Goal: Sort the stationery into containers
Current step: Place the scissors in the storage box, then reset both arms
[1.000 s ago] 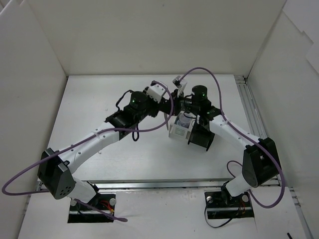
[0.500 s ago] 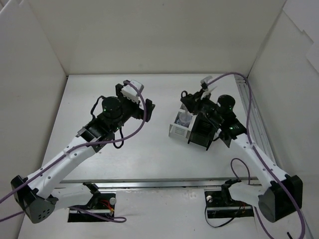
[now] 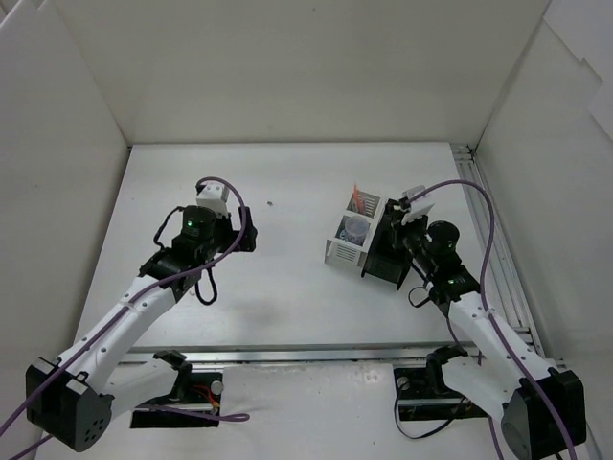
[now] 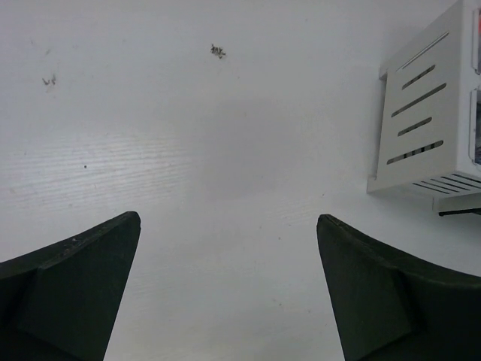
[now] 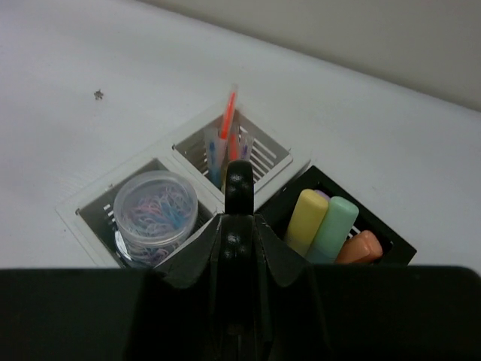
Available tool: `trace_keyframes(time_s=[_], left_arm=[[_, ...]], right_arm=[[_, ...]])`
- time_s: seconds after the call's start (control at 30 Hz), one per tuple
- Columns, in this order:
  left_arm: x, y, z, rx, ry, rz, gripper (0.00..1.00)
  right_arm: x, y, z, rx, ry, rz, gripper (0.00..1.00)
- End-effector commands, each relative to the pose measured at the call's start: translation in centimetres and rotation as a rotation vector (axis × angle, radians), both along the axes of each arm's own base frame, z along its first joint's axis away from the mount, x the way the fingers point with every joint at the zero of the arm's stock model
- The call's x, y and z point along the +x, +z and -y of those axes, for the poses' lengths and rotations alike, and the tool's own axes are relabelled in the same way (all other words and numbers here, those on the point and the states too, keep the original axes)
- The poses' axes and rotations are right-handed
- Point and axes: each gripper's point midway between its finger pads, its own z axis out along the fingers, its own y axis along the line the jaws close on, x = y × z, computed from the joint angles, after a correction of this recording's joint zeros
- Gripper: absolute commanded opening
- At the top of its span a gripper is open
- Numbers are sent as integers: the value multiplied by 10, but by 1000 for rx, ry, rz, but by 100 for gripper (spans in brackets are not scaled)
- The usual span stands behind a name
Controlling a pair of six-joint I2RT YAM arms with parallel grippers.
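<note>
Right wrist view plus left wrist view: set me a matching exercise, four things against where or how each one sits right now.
Things:
1. clear round jar of coloured clips
2. thin orange pen
3. fat yellow marker
4. left hand

Places or states:
A. in the black pen holder
B. open, above the white table
C. far compartment of the white slotted desk organizer
D. near-left compartment of that organizer

Pairs: 1-D, 2-C, 3-A, 4-B.

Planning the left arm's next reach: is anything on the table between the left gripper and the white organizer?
Nothing visible does. Only bare table lies between the open left gripper and the white organizer off to its right.
</note>
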Motion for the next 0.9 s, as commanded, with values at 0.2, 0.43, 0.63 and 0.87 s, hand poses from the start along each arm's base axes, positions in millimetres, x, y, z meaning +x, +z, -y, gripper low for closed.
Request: trace_keyframes(time_s=[0.2,0.43,0.63,0.87], left_arm=[[-1,5,-9,-93,54,-16,100],[-6,14,-19,-94,83,0,99],[-11,22,-34,-74,146,-9,99],[-22,27,-61,-42,267,-7,100]], right_arm=[[2,11,13,57,-79,109,38],[-13,37,33,116,-179,111,79],[-25,41,93,289,-582,4,98],[-58,18,143,332,-929,-111,98]])
